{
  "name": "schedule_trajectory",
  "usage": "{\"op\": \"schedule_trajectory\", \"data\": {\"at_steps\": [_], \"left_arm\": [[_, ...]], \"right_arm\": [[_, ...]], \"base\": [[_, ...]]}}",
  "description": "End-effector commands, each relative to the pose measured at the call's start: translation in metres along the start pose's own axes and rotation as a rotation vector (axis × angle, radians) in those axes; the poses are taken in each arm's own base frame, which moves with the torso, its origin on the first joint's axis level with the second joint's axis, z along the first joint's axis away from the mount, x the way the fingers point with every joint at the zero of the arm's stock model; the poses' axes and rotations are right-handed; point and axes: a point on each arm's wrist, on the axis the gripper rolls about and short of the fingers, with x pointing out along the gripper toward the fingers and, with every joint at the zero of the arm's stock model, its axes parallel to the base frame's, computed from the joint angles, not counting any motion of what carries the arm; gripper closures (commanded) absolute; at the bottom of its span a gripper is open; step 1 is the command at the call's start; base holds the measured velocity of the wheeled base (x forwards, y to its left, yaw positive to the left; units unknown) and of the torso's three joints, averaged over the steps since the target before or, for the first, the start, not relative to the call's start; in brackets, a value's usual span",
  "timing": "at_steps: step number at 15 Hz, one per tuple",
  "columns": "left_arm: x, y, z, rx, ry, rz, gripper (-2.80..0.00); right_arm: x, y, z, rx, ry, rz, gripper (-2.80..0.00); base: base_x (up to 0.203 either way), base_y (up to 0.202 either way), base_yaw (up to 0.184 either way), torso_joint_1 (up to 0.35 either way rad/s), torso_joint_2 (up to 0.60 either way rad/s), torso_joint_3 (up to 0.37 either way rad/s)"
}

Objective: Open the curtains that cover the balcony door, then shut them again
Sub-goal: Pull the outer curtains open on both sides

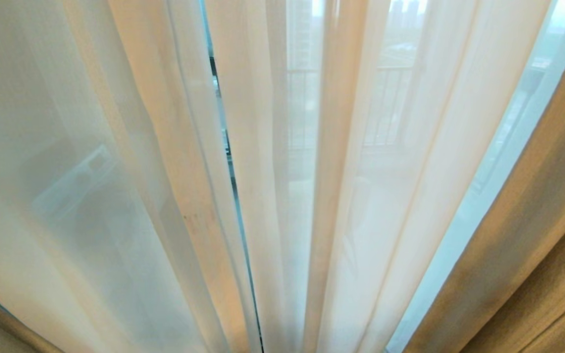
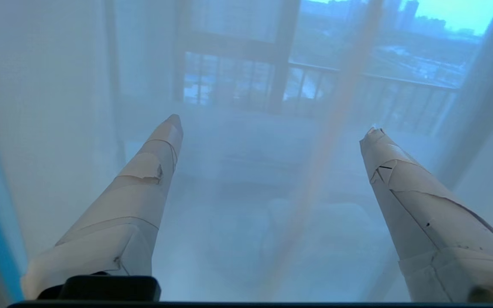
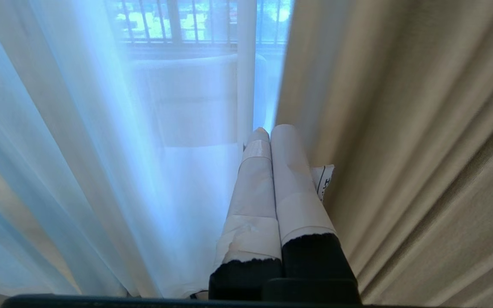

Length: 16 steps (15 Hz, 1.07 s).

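Your left gripper (image 2: 272, 128) gapes wide, holding nothing, facing the thin white sheer curtains (image 1: 272, 196), which hang drawn nearly together over the dark-framed balcony door (image 1: 233, 181), so opening looks unfinished.

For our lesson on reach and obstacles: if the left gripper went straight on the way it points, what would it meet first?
Most likely the white sheer curtain. The left gripper, fingers wide apart, faces it squarely; how close it hangs is unclear. The balcony railing shows through behind it.
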Motion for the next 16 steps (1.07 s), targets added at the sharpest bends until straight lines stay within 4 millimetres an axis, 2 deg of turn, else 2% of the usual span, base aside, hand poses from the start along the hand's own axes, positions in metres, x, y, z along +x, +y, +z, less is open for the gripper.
{"op": "schedule_trajectory", "data": {"at_steps": [1,3,4,5,11,16], "left_arm": [[-0.008,-0.017,-0.001,0.021,-0.006,-0.027,-2.8],[-0.01,-0.023,-0.005,0.02,0.005,-0.053,-2.8],[-0.012,-0.027,-0.007,0.019,0.007,-0.06,-0.15],[-0.013,-0.029,-0.009,0.018,0.008,-0.066,0.0],[-0.022,-0.044,-0.017,-0.016,0.027,-0.077,0.0],[-0.025,-0.048,-0.024,-0.025,0.074,-0.141,0.0]], "right_arm": [[0.0,0.0,0.0,-0.001,0.001,0.001,0.0],[0.0,0.0,0.0,-0.001,0.001,0.001,0.0],[0.0,0.0,0.0,-0.001,0.001,0.001,0.0],[0.0,0.0,0.0,-0.001,0.001,0.001,0.0],[0.0,0.0,0.0,-0.001,0.001,0.001,0.0],[0.0,0.0,0.0,-0.001,0.001,0.001,0.0]], "base": [[0.0,0.0,0.0,0.0,0.0,0.0],[0.0,0.0,0.0,0.0,0.0,0.0],[0.0,0.0,0.0,0.0,0.0,0.0],[0.0,0.0,0.0,0.0,0.0,0.0],[0.0,0.0,0.0,0.0,0.0,0.0],[0.0,0.0,0.0,0.0,0.0,0.0]]}}
